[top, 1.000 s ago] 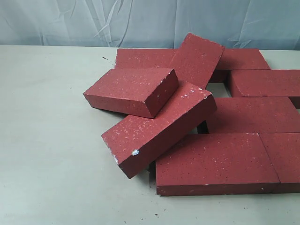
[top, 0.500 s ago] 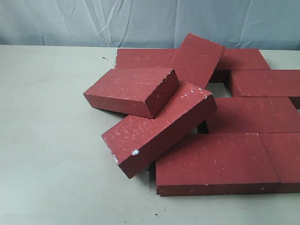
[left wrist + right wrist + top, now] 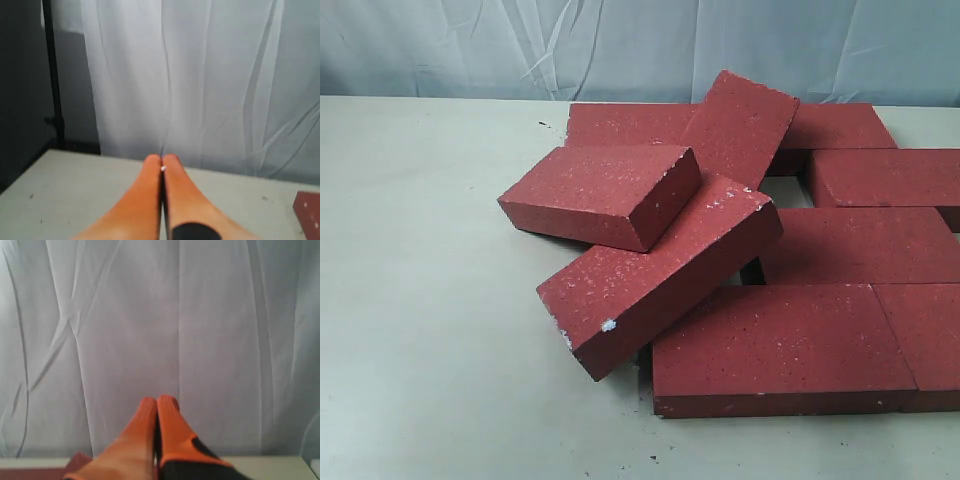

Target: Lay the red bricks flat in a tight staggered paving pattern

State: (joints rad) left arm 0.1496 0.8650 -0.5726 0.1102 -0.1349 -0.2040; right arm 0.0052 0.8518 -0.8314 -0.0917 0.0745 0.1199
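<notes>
On the counter (image 3: pixel 420 300), several red bricks (image 3: pixel 780 340) already lie flat — three more rest tilted on top of them, not yet placed. We see both pairs of jaws pressed together, holding nothing.

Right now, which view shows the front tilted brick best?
Exterior view: the front tilted brick is whole. The left wrist view catches a brick corner, the right wrist view a red sliver; which bricks, unclear.
</notes>
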